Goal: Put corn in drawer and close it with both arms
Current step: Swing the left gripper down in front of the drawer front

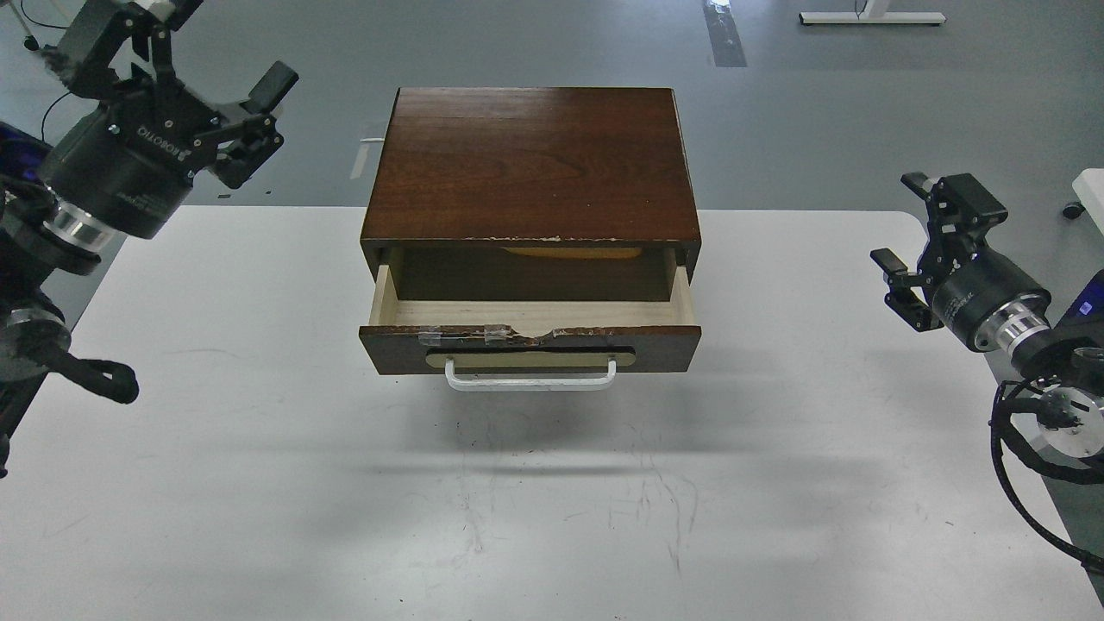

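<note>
The drawer [530, 338] is pulled part way out of the dark brown cabinet [530, 164], with its white bar handle [530, 382] toward me. A thin strip of the yellow corn [572, 253] shows at the back of the drawer, mostly hidden under the cabinet top. My left gripper [185, 47] is open and empty, raised at the upper left, well away from the cabinet. My right gripper [927, 237] is open and empty at the right table edge, far from the drawer.
The white table [552, 483] bears scuff marks in front of the drawer. The grey floor lies beyond the table, with a black cable [52, 103] at the far left and a white stand base [867, 15] at the top right.
</note>
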Robot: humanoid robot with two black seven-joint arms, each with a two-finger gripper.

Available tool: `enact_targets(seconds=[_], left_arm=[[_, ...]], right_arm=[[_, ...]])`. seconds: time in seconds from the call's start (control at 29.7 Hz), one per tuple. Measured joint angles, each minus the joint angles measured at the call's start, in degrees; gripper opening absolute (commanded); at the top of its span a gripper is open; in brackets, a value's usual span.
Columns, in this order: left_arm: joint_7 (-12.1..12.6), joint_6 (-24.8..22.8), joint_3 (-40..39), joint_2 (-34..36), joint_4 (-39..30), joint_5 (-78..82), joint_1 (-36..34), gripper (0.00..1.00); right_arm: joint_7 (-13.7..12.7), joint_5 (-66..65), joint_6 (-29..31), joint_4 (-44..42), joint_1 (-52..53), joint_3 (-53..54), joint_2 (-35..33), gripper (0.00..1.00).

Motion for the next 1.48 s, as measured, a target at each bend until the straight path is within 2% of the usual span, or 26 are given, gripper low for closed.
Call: enact_targets(seconds=[0.13, 0.27, 0.47, 0.57, 0.61, 0.64, 0.67, 0.74, 0.78, 1.04, 1.48], left_arm=[[0.0, 0.1, 2.4, -4.2, -5.2, 13.6, -1.6, 1.0], [0.0, 0.0, 10.5, -7.2, -9.3, 26.7, -1.7, 0.99], [0.0, 0.0, 22.4, -10.6, -11.2, 40.8, -1.4, 0.96], [0.0, 0.0, 25.8, -11.7, -11.2, 43.8, 0.1, 0.89], [0.0, 0.0, 26.6, -11.8, -11.2, 44.1, 1.1, 0.83], [0.0, 0.0, 27.4, -12.0, -11.2, 44.3, 2.3, 0.62], [0.0, 0.0, 27.9, -12.0, -11.1, 44.5, 3.4, 0.47], [0.0, 0.0, 28.4, -12.1, -11.0, 44.7, 6.2, 0.04], [0.0, 0.0, 28.6, -12.1, -10.8, 44.8, 7.9, 0.0], [0.0, 2.3, 28.3, -10.4, -6.6, 44.0, 16.8, 0.0], [0.0, 2.3, 25.6, -9.4, 2.8, 32.5, 18.0, 0.0]], right_arm=[[0.0, 0.0, 0.0, -1.2, -0.5, 0.0, 0.2, 1.0], [0.0, 0.0, 0.0, -1.8, -0.6, -0.1, 0.3, 1.0], [0.0, 0.0, 0.0, -2.6, -1.7, -0.2, 0.3, 1.0], [0.0, 0.0, 0.1, -2.7, -2.1, -0.2, 0.3, 1.0], [0.0, 0.0, 0.1, -2.7, -2.2, -0.2, 0.3, 1.0], [0.0, 0.0, 0.1, -2.7, -2.3, -0.2, 0.3, 1.0], [0.0, 0.0, 0.1, -2.7, -2.4, -0.2, 0.3, 1.0], [0.0, 0.0, 0.1, -2.7, -2.5, -0.2, 0.3, 1.0], [0.0, 0.0, 0.1, -2.7, -2.6, -0.2, 0.3, 1.0], [0.0, 0.0, 0.0, -2.8, -2.9, -0.2, 0.3, 1.0], [0.0, 0.0, 0.0, -2.7, -3.3, -0.3, 0.4, 1.0]])
